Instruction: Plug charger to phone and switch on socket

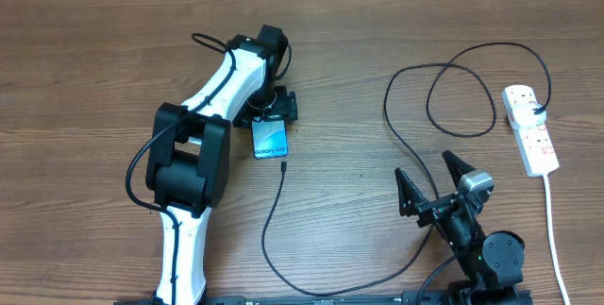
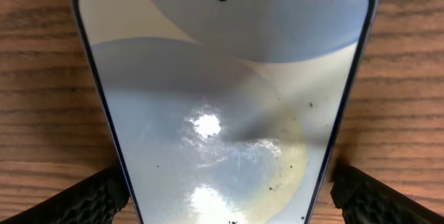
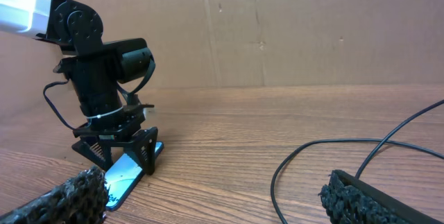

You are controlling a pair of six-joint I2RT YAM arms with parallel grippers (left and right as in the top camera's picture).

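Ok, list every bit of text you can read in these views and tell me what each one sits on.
"Galaxy S24": on the lit screen of the phone, small, in the overhead view.
Faint marks at the top right corner of the screen, left wrist view: too blurred to read.
The socket: any markings are too small to read.
Nothing else carries text.

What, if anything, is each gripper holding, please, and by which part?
The left gripper straddles the phone at its long edges as it lies flat; it is open and does not clamp it. The right gripper is open, holding nothing.
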